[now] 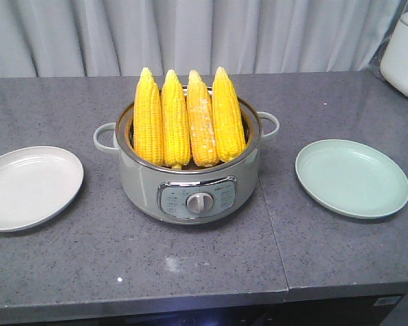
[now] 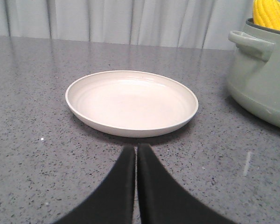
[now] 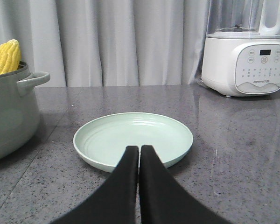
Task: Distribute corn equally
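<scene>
You had the four corn cobs (image 1: pixel 189 125) standing upright in the cooker (image 1: pixel 143 185) between the cream plate (image 1: pixel 27 189) and green plate (image 1: pixel 353 180), likely two apiece, with left gripper (image 2: pixel 136 155) and right gripper (image 3: pixel 139 155) pinched closed, empty, each facing its plate.

Four corn cobs (image 1: pixel 189 119) stand packed side by side in the pot (image 1: pixel 190 193), tips well above its rim. Open counter (image 1: pixel 102 251) lies between each pot handle and the cream plate (image 1: pixel 30 187) and green plate (image 1: pixel 352 178). A white appliance (image 3: pixel 245 60) stands behind the green plate.
</scene>
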Robot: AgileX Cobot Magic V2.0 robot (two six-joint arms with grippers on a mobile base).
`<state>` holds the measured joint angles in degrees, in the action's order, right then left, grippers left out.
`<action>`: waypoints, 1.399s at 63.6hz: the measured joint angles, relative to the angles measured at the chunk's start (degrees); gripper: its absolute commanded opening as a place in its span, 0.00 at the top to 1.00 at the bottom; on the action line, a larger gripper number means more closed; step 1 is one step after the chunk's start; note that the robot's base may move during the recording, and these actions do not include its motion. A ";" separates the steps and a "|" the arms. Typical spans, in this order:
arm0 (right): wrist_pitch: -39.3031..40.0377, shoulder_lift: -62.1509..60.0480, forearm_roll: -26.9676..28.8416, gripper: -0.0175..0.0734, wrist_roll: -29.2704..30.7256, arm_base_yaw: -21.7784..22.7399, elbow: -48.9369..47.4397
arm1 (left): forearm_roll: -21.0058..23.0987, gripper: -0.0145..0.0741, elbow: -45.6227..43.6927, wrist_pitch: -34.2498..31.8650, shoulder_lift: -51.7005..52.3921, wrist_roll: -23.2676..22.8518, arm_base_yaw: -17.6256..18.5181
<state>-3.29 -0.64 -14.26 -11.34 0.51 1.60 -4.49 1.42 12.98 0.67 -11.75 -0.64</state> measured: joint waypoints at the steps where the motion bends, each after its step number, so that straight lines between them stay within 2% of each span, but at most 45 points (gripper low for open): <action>1: 0.00 0.00 0.00 0.81 0.00 0.00 0.00 | 0.00 0.84 0.00 0.00 0.00 0.00 0.00; 89: 0.00 0.00 0.00 0.81 0.00 0.00 0.00 | 0.00 0.84 0.00 0.00 0.00 0.00 0.00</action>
<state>-3.29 -0.64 -14.26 -11.34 0.51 1.60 -4.49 1.42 12.98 0.67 -11.75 -0.64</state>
